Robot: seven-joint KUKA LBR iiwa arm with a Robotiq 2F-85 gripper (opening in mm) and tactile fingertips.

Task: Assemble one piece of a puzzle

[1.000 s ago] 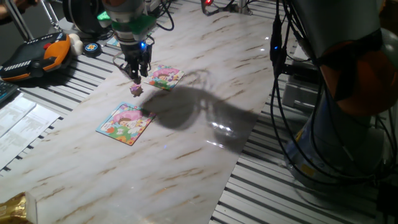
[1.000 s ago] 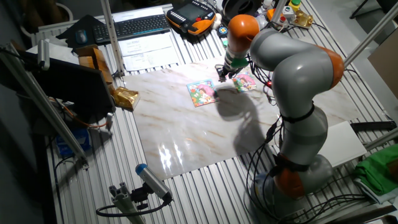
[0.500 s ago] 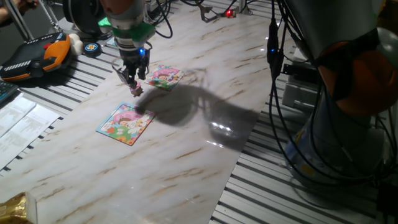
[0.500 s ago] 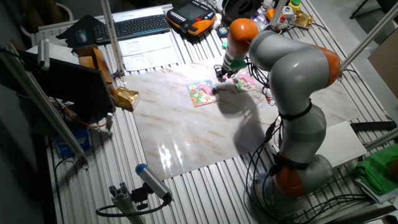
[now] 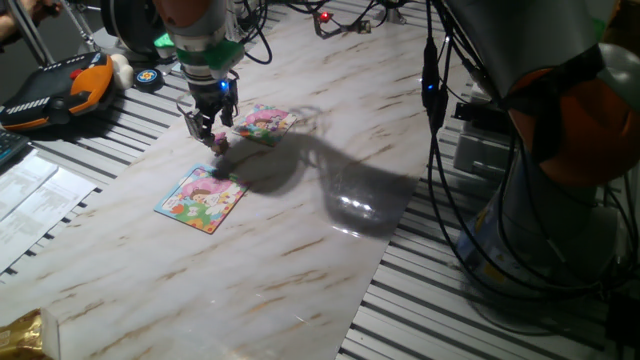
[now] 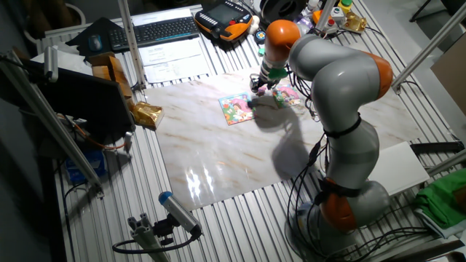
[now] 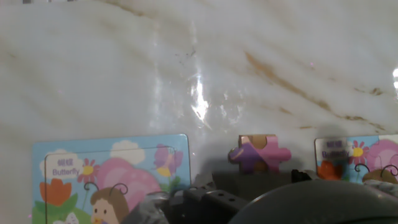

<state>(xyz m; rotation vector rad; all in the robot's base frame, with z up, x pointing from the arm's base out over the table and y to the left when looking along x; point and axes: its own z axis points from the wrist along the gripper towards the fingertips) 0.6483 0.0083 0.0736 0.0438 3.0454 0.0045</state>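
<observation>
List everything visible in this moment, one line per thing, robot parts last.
piece: one, purplish-pink, held in the gripper above the table between the two puzzles.
puzzle: one, pink, white and green, flat on the marble table.
second puzzle: one, mostly pink, farther along the table.
teach pendant: one, orange and black, off the table's edge.
keyboard: one, black, far side.
gripper: one, dark, closed on the piece.
arm: one, grey and orange.

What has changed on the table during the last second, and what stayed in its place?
The gripper, shut on the piece, barely moved, staying above the table between the two puzzles. The piece stayed with it, held above the marble table. Nothing was released. Both puzzles stayed where they were.
</observation>
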